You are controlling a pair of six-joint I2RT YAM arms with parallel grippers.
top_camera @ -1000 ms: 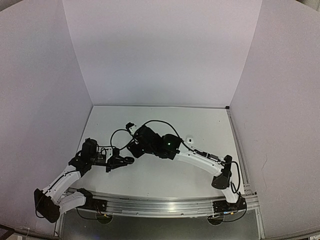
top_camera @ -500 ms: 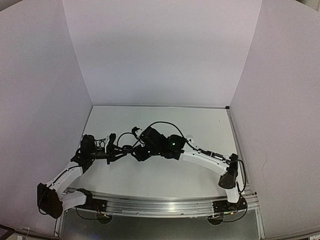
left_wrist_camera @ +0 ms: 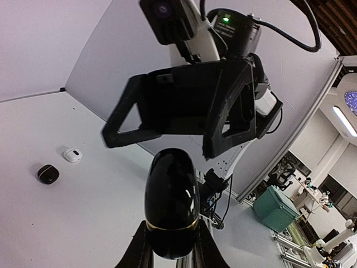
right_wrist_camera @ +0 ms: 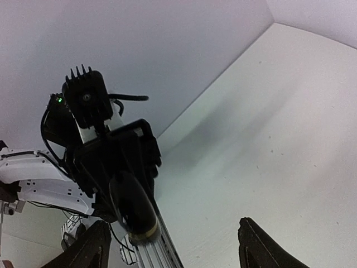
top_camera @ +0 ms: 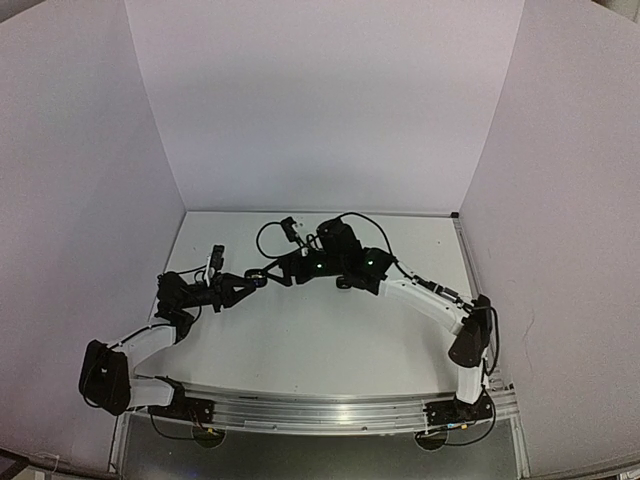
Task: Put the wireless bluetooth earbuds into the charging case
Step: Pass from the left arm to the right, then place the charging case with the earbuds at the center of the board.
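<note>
Left wrist view, and the two arms are meeting in mid-air! The left end effector [left_wrist_camera: 170,250] is clamped narrow on the base of a glossy black charging case [left_wrist_camera: 170,192], lid end pointing away from it, the gold seam just beyond its fingertips. Directly past the lid hangs the right end effector [left_wrist_camera: 158,149], jaws spread wide with one finger to either side of the case's tip and neither one touching it.

That is the change. A second ago both arms sat lower and closer to their bases, with the right jaws only half parted. Now both have lifted and reached out over the counter [left_wrist_camera: 83,212], and the right jaws have swung wide. Likely reading: the case is being held up so the right side can work on the lid, which looks closed, so no bud can go in yet.

As for the earbuds, none can be picked out for certain. Well off to the left end effector's side, a small black piece [left_wrist_camera: 48,173] and a white piece [left_wrist_camera: 72,154] lie on the counter, too tiny to tell bud from case.

Pose: the left forearm stretches forward with the wrist tilted up, while the right arm arches over, its wrist turned back toward the left.
</note>
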